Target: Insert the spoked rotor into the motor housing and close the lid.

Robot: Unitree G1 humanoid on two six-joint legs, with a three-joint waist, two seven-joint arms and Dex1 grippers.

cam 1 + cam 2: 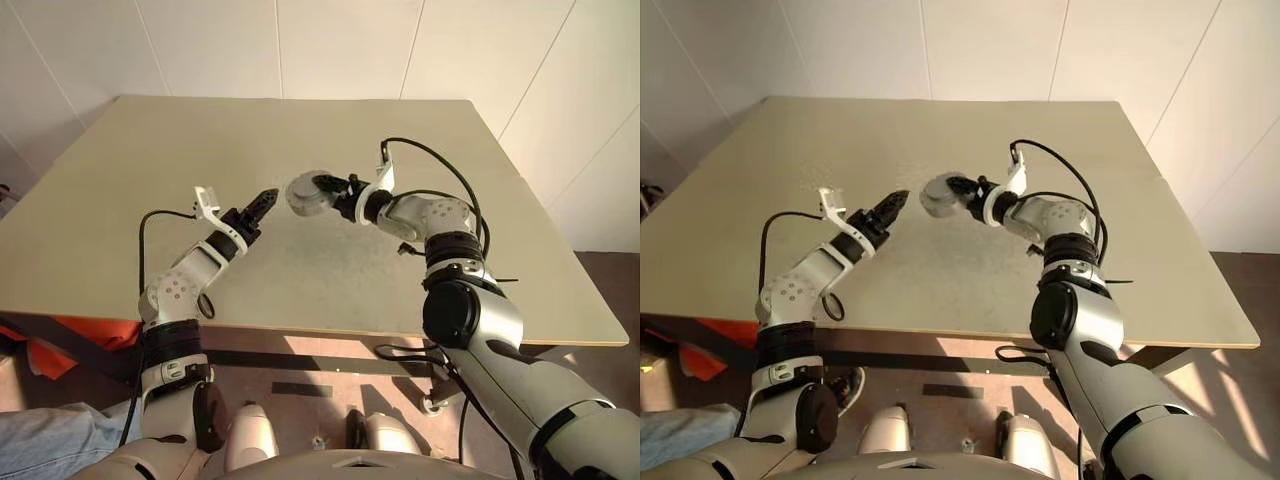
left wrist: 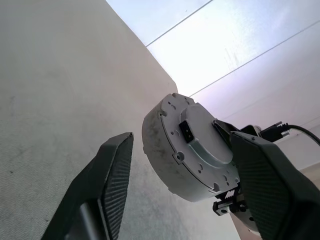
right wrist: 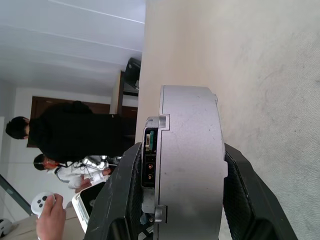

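Note:
My right gripper [image 1: 320, 188] is shut on the motor housing [image 1: 303, 195], a thick round grey can held on edge above the middle of the table. Its fingers clamp the two flat faces [image 3: 190, 150]. The face turned toward my left wrist carries a small black connector [image 2: 186, 131]. My left gripper [image 1: 268, 197] hangs just left of the housing, apart from it, open with nothing between its fingers [image 2: 117, 165]. The spoked rotor and the lid are out of view.
The beige table [image 1: 300, 130] stretches wide under both arms. An orange object [image 1: 90, 335] lies below its near left edge. Beyond the table, a person in black [image 3: 70, 135] stands, and a hand [image 3: 47, 212] holds a white controller.

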